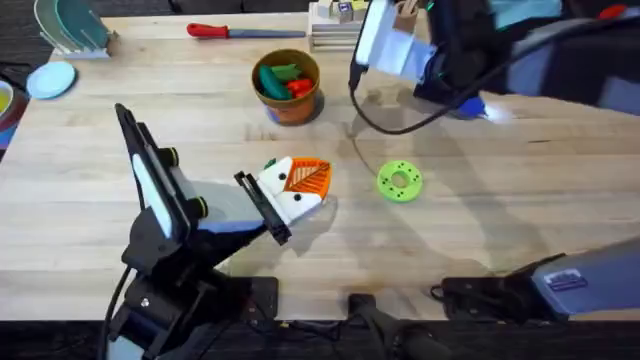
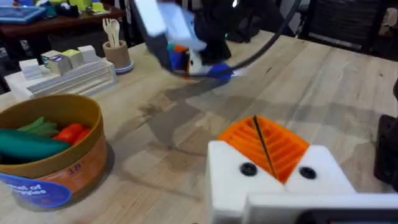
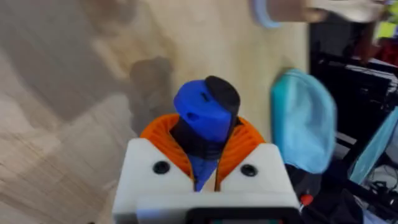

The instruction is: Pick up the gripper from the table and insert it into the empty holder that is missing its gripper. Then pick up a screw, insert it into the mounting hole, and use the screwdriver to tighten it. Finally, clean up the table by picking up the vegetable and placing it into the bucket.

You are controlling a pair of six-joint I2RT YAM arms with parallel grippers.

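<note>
a pale wooden table fills the overhead view, with a red-handled tool lying along its far edge. the bucket, a round terracotta pot holding green and red toy vegetables, stands upright in the far middle. a bright-green disc lies flat nearer the front. the left gripper sits low at centre, its white and orange fingers pressed together with nothing between them. the right gripper is raised at the far right, a blue piece showing at its tip.

from the left wrist, the bucket stands close by, its mouth facing up, and the left gripper's orange pads meet along a thin dark line.

from the right wrist, the right gripper clamps the screwdriver, a thick blue body with a black cap, its long axis running out between the orange pads away from the camera.
</note>
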